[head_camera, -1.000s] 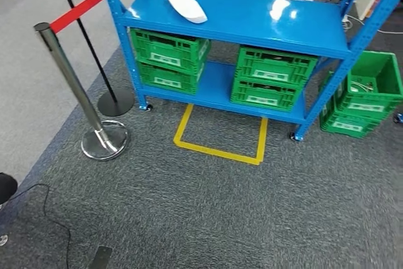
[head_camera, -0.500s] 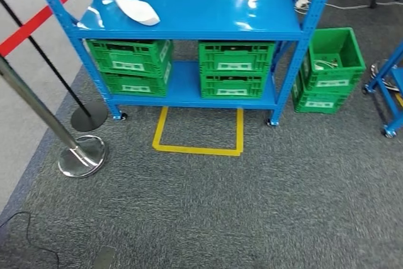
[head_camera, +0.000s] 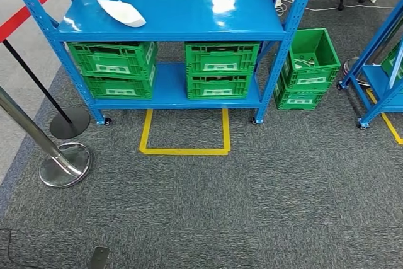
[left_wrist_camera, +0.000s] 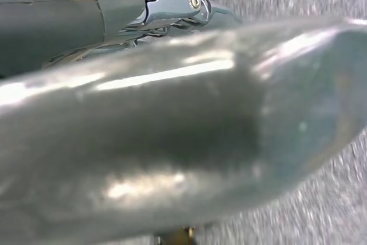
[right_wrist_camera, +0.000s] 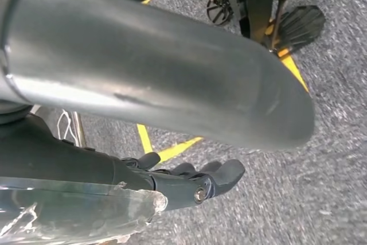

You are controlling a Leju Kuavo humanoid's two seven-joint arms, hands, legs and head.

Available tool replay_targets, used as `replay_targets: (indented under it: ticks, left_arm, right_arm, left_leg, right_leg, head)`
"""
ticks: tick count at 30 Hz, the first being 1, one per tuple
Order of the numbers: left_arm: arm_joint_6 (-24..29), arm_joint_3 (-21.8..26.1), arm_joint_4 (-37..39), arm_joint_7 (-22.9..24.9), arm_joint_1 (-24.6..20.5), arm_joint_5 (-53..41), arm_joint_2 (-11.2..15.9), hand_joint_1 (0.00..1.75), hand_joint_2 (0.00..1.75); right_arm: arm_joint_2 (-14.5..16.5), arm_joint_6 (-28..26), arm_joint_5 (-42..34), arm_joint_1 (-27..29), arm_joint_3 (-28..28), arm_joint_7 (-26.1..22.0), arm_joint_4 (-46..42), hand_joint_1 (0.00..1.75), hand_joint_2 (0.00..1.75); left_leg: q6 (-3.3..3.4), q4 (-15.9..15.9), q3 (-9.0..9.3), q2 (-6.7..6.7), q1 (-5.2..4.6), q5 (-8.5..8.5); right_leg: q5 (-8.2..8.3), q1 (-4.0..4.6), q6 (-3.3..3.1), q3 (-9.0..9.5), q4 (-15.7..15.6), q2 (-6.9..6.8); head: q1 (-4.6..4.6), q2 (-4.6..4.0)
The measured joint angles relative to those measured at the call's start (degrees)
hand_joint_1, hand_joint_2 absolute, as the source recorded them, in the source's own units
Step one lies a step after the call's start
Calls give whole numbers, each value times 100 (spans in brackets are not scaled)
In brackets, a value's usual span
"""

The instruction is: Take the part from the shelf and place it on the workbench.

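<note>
Fingers (right_wrist_camera: 216, 176) of my right hand (right_wrist_camera: 182, 185) lie straight, holding nothing; left hand's state I cannot tell; white part (head_camera: 121, 12) sits on the blue shelf (head_camera: 190, 14).

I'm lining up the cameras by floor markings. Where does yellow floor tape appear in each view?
Head view: a yellow tape rectangle on the grey carpet before the blue shelf, centre-left.
Left wrist view: none clear; a yellowish speck at the bottom edge is too small to tell.
Right wrist view: yellow strips on the floor beyond the fingers, perhaps another marking.
Shared landmark: the grey carpet.
</note>
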Motion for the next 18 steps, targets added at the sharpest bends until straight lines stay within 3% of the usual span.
replay_targets:
  ticks: [4,6,18]
  left_arm:
    - [-243,95,-1,-19,4,-2,4,0,0]
    - [-334,129,-1,-45,1,-16,9,0,0]
    - [-762,144,1,56,3,-36,39,0,0]
  right_arm:
    - [-1,-1,15,3,0,-26,0,0,0]
    - [-1,0,17,3,0,-31,0,0,0]
    - [-1,36,86,-4,9,-119,0,0,0]
  left_leg:
    - [28,2,-14,0,-7,14]
    - [36,3,-15,1,-12,17]
    - [43,0,-24,0,-13,16]
  right_leg:
    - [48,-15,118,64,-37,0]
    - [51,-21,147,61,-41,0]
    - [52,-26,184,48,-34,-1]
  head:
    - [-2,0]
    - [-4,0]
    - [-6,0]
